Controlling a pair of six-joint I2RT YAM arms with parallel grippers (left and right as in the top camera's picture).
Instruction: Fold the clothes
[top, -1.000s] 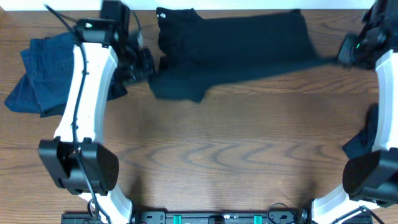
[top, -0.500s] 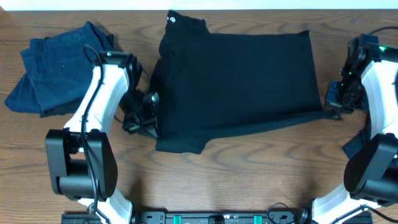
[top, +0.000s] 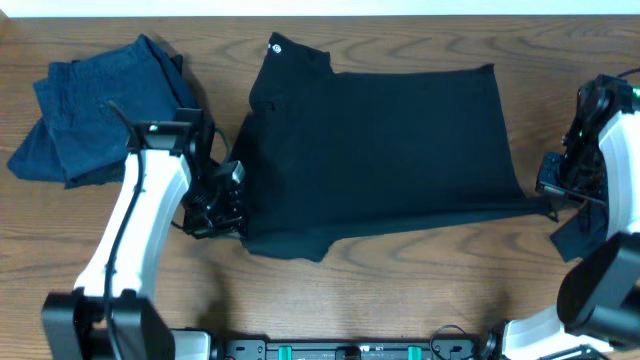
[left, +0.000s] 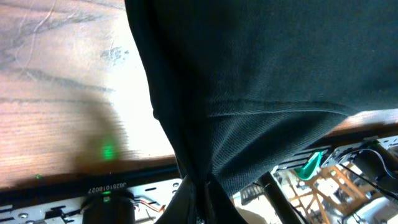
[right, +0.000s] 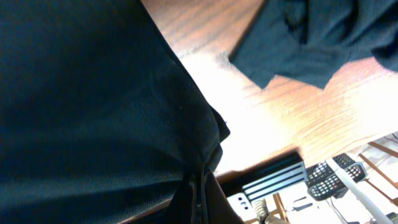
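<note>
From above, the long black garment (top: 380, 150) is spread across the middle of the wooden table (top: 400, 300), its near edge held up by both grippers, its small white round logo (top: 276, 45) at the far left corner. The left gripper (top: 228, 200) sits at the garment's near left edge with its jaws pressed together on the cloth. The right gripper (top: 553, 195) sits at the near right corner, where the fabric is drawn out into a thin point, and its jaws are likewise closed on it. A pile of blue clothes (top: 95, 120) rests at the far left of the table, apart from the black garment. Another dark blue piece (top: 580, 230) lies at the right edge, just beside the right arm. In the left wrist view, black fabric fills most of the picture and narrows into a gathered fold pinched between the fingers at the bottom edge, with bare wood to the left. In the right wrist view, black cloth likewise tapers down into the closed fingers, and the dark blue piece lies on the wood at the upper right.
</note>
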